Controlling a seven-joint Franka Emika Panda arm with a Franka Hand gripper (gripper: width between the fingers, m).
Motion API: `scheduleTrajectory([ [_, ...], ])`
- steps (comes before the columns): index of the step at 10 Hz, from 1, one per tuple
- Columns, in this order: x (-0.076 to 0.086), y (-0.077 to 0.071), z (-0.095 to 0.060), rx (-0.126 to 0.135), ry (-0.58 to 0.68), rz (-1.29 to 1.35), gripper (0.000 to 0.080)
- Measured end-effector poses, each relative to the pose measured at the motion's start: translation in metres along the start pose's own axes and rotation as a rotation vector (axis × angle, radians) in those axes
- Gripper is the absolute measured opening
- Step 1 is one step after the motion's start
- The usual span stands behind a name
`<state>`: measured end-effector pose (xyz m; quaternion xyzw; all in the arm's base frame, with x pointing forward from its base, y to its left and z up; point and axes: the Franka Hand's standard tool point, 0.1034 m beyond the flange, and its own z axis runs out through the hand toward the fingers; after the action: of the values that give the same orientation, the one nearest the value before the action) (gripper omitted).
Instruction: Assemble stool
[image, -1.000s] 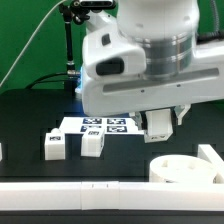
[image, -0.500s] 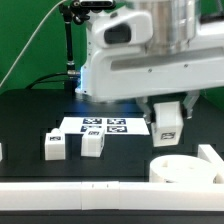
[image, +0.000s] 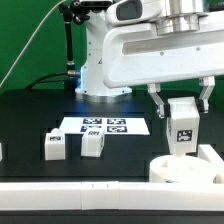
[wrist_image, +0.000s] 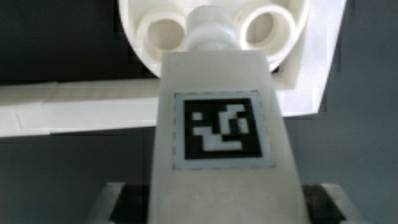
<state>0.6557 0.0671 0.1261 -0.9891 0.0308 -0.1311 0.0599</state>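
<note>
A white leg (image: 183, 128) with a black-and-white tag on its face is held upright between the jaws, which are closed about halfway on its upper part, one finger on each side. The leg is kept directly over the round white seat (image: 178, 171), which lies on the black tabletop (image: 30, 120) at the exterior view's right. Whether the lower end of the leg already touches the seat cannot be told. In the wrist view the leg (wrist_image: 217, 120) is seen along its length, and its far end is pointed at the middle of the seat (wrist_image: 157, 30), between two round openings. A second leg (image: 55, 146) and a third leg (image: 92, 143) are placed just beside each other, in front of the marker board (image: 103, 127). A long white wall strip (image: 70, 190) is laid along the front edge.
</note>
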Motion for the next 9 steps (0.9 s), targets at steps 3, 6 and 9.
scheduleTrajectory([
  [3,0.008,-0.028,-0.008,0.010,0.104,-0.077,0.0338],
  [6,0.006,-0.029,-0.006,0.009,0.105,-0.084,0.0338],
  [9,-0.004,-0.035,0.000,-0.001,0.142,-0.202,0.0338],
])
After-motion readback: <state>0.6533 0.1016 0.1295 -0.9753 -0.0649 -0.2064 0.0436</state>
